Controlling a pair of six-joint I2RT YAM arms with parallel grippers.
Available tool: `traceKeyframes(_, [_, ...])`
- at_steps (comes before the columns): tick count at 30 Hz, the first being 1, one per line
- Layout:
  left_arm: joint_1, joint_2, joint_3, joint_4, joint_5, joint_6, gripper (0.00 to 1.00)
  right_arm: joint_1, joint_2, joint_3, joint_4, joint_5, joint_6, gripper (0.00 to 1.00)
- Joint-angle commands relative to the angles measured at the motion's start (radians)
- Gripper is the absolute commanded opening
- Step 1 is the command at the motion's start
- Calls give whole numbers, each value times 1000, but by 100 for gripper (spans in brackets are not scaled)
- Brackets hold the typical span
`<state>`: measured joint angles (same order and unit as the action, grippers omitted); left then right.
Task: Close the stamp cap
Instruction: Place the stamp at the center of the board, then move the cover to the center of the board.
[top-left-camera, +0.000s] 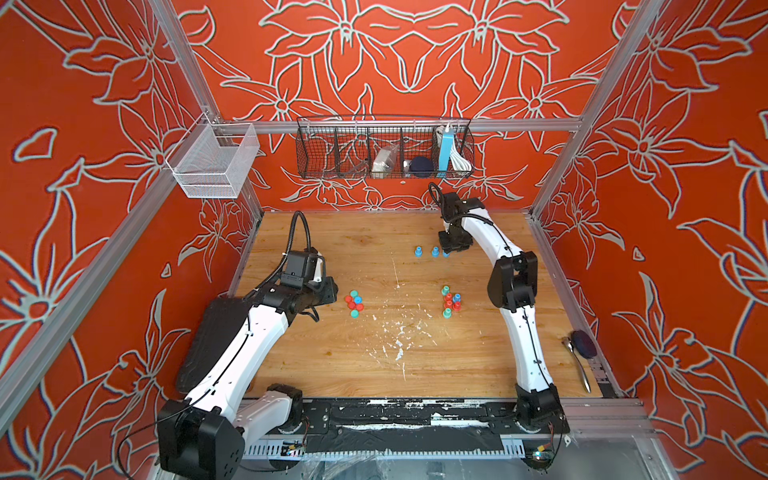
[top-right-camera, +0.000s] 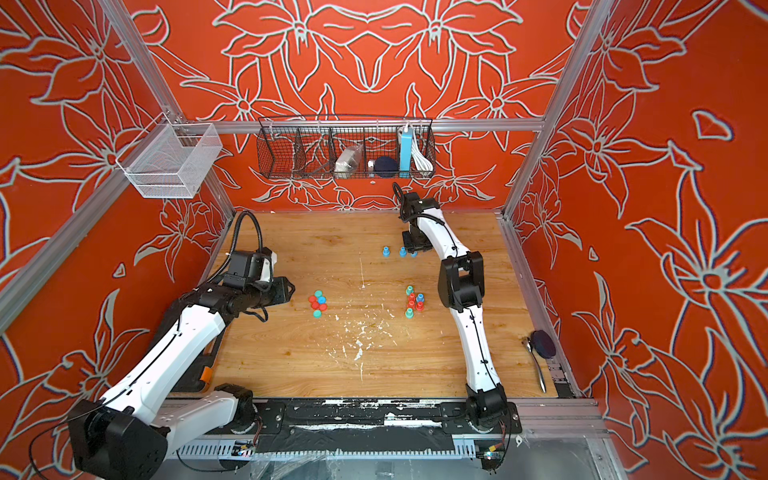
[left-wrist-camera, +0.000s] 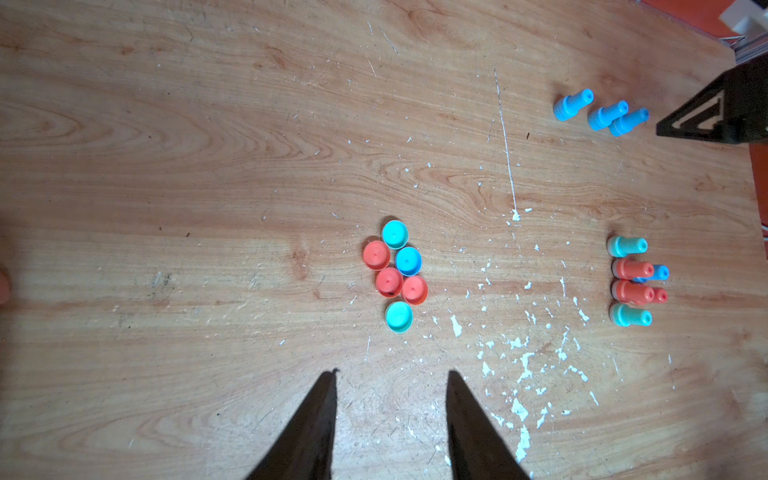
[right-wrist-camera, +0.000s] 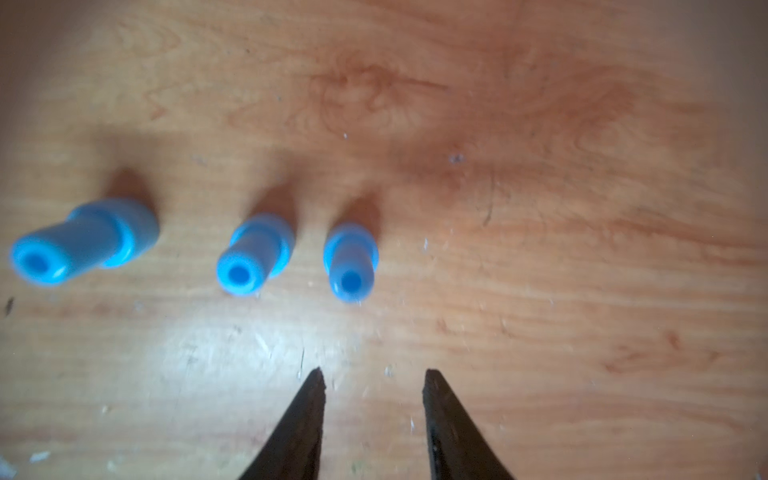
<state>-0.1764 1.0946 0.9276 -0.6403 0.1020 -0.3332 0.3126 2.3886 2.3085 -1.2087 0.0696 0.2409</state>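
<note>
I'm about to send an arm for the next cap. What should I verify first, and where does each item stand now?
1. The right gripper is empty: ok, jaws apart with nothing between them.
2. The left gripper is empty: ok, jaws apart over bare table.
3. The right gripper is apart from the row of blue stamps: ok in the right wrist view; all three stand upright.
4. Caps on those blue stamps are fully seated: cannot tell.
5. The loose caps match the uncapped stamps: ok, six of each: three red, two teal, one blue.
6. The uncapped stamps are upright: ok.
</note>
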Motion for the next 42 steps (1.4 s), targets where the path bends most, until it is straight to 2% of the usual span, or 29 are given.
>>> traceKeyframes(1, [8, 16, -6, 8, -1, 3, 44, 5, -182, -134, 44, -7, 5, 42])
traceKeyframes(11, [4, 62, -2, 5, 21, 1, 44, 22, -748, -805, 287, -11, 35, 42])
traceKeyframes(19, [-18, 116, 20, 13, 33, -23, 45, 22, -1098, -1165, 338, -60, 64, 43])
traceKeyframes(28, [-98, 215, 70, 45, -5, -82, 46, 23, -1317, -1374, 316, -39, 64, 43])
traceKeyframes(32, [-123, 294, 112, 67, -2, -102, 46, 31, -1393, -1411, 332, -32, 85, 43])
traceKeyframes(42, [-125, 497, 189, 112, 26, -142, 45, 34, -1398, -1420, 336, -30, 94, 44])
